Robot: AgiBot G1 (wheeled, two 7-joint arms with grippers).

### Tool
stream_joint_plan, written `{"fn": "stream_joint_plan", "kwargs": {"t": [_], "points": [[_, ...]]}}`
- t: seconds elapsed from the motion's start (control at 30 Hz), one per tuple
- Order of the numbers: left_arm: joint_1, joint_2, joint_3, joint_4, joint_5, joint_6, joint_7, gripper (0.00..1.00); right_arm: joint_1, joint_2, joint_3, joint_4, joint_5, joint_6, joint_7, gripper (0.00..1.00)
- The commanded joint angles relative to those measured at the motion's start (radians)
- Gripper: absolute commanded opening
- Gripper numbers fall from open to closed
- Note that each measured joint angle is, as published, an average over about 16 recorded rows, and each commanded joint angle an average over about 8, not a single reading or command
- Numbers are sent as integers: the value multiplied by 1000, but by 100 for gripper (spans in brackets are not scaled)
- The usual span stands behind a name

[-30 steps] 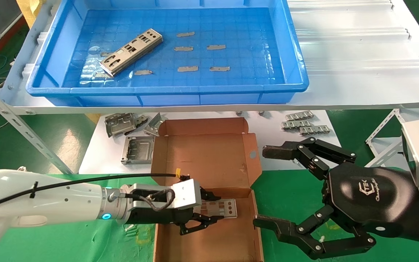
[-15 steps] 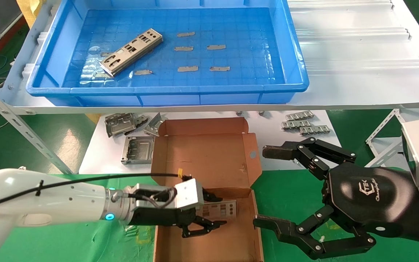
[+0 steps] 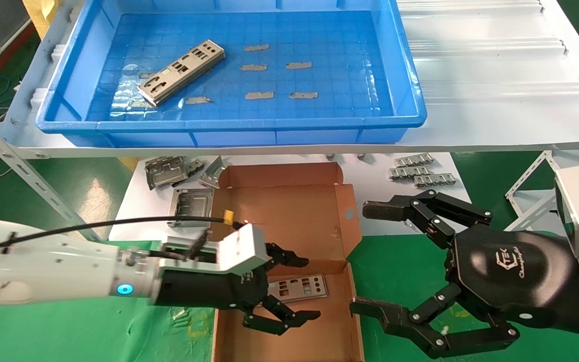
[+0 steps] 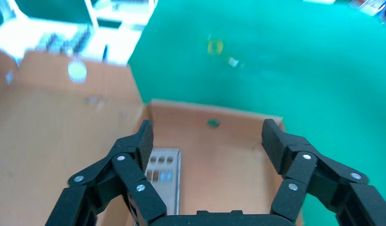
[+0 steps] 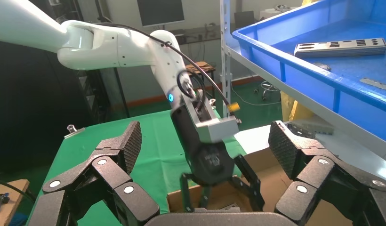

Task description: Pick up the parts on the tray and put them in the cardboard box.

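Observation:
One silver part [image 3: 181, 72] lies at an angle on the floor of the blue tray [image 3: 229, 123], at its left; the right wrist view also shows this part [image 5: 341, 47]. The cardboard box [image 3: 289, 216] stands below the shelf with its lid folded back. A second part [image 3: 302, 287] lies flat inside it. My left gripper [image 3: 308, 289] hovers open just above that part [image 4: 165, 179], with nothing between the fingers [image 4: 143, 136]. My right gripper [image 3: 365, 256] hangs open and empty to the right of the box.
Grey tape strips [image 3: 259, 66] dot the tray floor. Squarish grey brackets [image 3: 169, 171] and small linked pieces [image 3: 420, 173] lie on the white sheet behind the box. A slanted metal strut [image 3: 18, 166] holds the shelf at left. Green cloth [image 3: 93, 332] surrounds the box.
My left gripper has opened and let go of the part, which now rests flat in the box. The gripper has lifted slightly. The right arm has not moved.

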Motion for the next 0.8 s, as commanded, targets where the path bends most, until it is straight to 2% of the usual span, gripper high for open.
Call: {"fn": "stream_joint_plan", "kwargs": {"t": [0.03, 0.27, 0.53, 0.8], "points": [[3, -11, -15, 3, -35, 28, 3, 100, 0, 0, 0, 0, 0, 0, 0, 100], [22, -28, -49, 18, -109, 99, 25, 100, 0, 0, 0, 0, 0, 0, 0, 100], [26, -36, -53, 7, -108, 87, 12, 100, 0, 0, 0, 0, 0, 0, 0, 100], [56, -89, -102, -51, -149, 103, -11, 100, 0, 0, 0, 0, 0, 0, 0, 100]]}}
